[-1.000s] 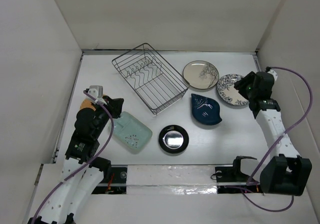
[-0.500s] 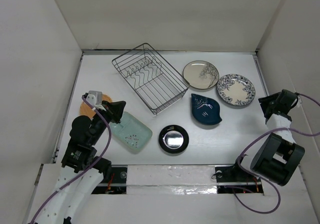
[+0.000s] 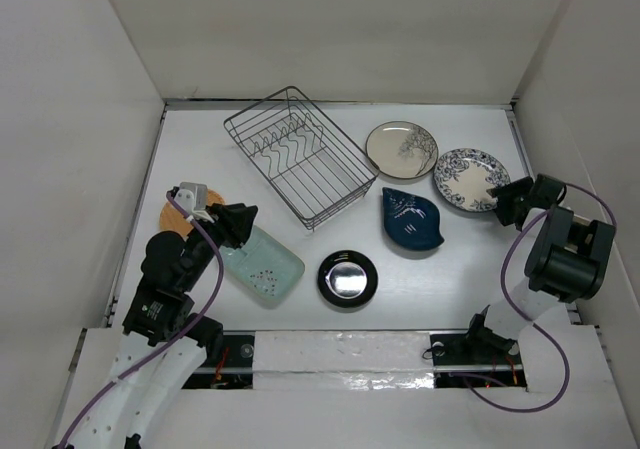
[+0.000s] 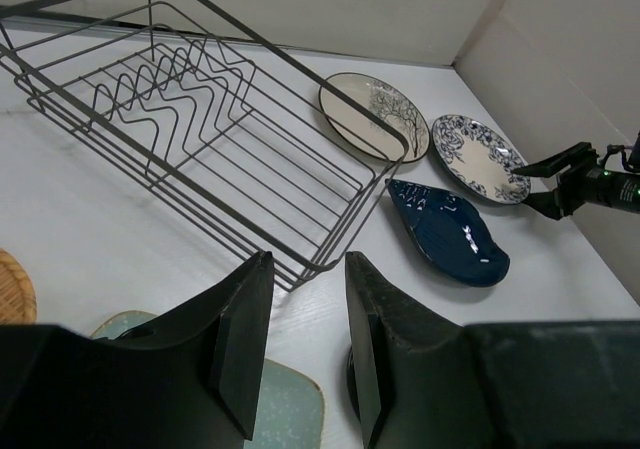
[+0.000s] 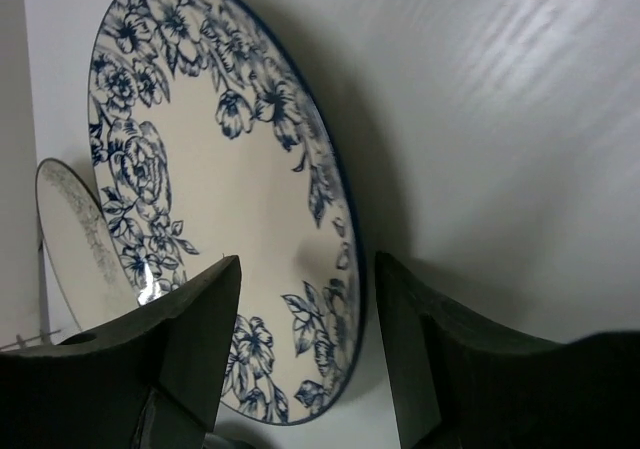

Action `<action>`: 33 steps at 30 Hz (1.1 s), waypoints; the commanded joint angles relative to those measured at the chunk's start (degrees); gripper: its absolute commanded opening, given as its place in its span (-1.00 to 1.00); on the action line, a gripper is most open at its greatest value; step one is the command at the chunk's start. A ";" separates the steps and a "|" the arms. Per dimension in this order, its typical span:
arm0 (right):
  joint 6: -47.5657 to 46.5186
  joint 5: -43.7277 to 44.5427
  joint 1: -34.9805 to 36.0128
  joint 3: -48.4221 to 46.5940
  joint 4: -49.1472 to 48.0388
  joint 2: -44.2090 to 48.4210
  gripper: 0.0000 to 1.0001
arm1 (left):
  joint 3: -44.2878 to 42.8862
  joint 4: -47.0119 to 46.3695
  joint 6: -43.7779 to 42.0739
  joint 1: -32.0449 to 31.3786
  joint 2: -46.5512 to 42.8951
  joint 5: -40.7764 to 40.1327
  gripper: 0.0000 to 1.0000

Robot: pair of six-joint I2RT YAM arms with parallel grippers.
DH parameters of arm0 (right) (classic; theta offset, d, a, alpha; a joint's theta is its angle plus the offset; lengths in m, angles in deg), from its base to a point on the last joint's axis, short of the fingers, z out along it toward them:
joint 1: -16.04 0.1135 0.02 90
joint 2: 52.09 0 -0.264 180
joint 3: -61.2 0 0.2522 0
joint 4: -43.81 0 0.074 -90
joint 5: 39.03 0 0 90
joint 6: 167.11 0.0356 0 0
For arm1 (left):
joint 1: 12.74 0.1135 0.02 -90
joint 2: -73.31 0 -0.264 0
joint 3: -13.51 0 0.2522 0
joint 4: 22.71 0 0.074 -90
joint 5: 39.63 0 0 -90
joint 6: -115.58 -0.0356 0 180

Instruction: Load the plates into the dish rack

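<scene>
The grey wire dish rack (image 3: pixel 298 157) stands empty at the back. Plates lie flat around it: cream floral (image 3: pixel 401 149), blue-flowered white (image 3: pixel 470 179), dark blue teardrop (image 3: pixel 412 219), glossy black (image 3: pixel 347 277), mint-green (image 3: pixel 262 262) and orange (image 3: pixel 178 214). My left gripper (image 3: pixel 240 224) hovers over the mint plate's far end, open with nothing between its fingers (image 4: pixel 240 339). My right gripper (image 3: pixel 508 201) is low at the right rim of the blue-flowered plate (image 5: pixel 200 199), open, its jaws either side of that rim without closing on it.
White walls enclose the table on the left, back and right; the right arm stands close to the right wall. The rack (image 4: pixel 200 99) sits diagonally, its right corner close to the teardrop plate (image 4: pixel 445 231). The cream plate (image 5: pixel 75 239) lies just left of the blue-flowered one.
My left gripper has opened and edged right. My right arm folded back to the right edge, then came down low at the blue-flowered plate's rim.
</scene>
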 commanded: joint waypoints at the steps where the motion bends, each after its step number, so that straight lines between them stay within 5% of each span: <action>1: 2.41 -2.14 1.57 -3.61 -0.48 -3.52 0.23 | -1.65 -1.73 -0.62 -0.35 0.66 -0.20 -0.36; 11: 6.89 -0.48 4.04 -6.43 1.63 -5.55 0.02 | -2.00 -1.65 -1.06 -0.35 1.01 -1.78 -0.36; 14: 8.21 -0.12 4.04 -5.47 0.58 -5.11 -0.19 | -2.00 -1.65 -1.14 -0.35 0.75 -1.95 -0.38; 15: 8.91 0.14 4.04 -4.94 -0.47 -4.85 -0.46 | -2.09 -1.65 -1.14 -0.35 0.49 -2.13 -0.38; 18: 10.49 2.68 4.04 -1.61 -2.49 -2.30 -0.82 | -2.00 -1.65 -1.14 -0.35 0.13 -2.57 -0.39; 21: 9.71 6.29 4.04 0.76 -2.50 2.60 -1.00 | -2.00 -1.65 -1.23 -0.35 0.39 -2.13 -0.40; 28: 0.76 18.94 6.23 -2.28 5.40 23.59 -1.00 | -2.00 -1.82 -1.32 -0.35 0.84 -1.95 -0.42; 33: -7.67 27.29 15.87 -11.07 10.33 31.97 -1.00 | -2.00 -1.82 -1.32 -0.35 1.01 -1.95 -0.42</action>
